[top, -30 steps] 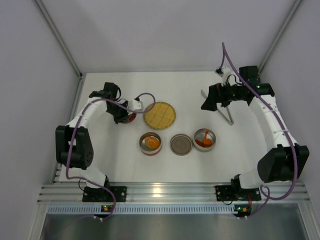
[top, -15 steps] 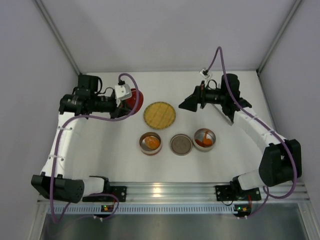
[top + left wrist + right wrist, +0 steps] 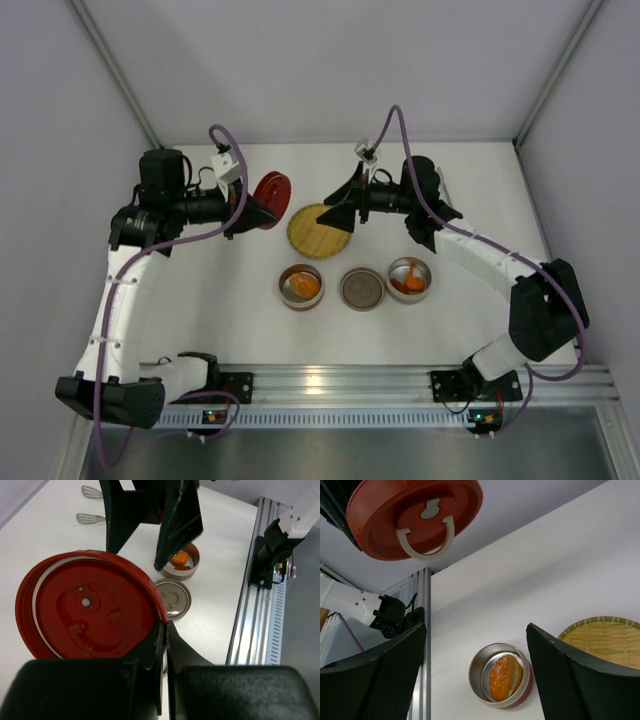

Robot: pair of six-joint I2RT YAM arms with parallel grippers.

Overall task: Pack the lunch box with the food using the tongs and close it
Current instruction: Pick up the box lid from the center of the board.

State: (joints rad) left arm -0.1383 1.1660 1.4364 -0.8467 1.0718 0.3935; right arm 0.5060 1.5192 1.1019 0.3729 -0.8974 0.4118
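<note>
My left gripper is shut on the rim of the red lunch box lid and holds it on edge above the table's back left. My right gripper is open and empty, over the yellow woven plate's back edge and facing the lid. On the table below stands a steel tin with an orange piece of food. Another tin holds orange food chunks. Two flat tips of the tongs show at the far side of the left wrist view; the right arm hides them from above.
Three round tins stand in a row near the front: left, middle showing no food, right. An aluminium rail runs along the near edge, and white walls close in the sides and back.
The left arm carried the red lid up and toward the centre. The right arm swung left from the tongs' spot to the woven plate, its jaws narrowing slightly.
</note>
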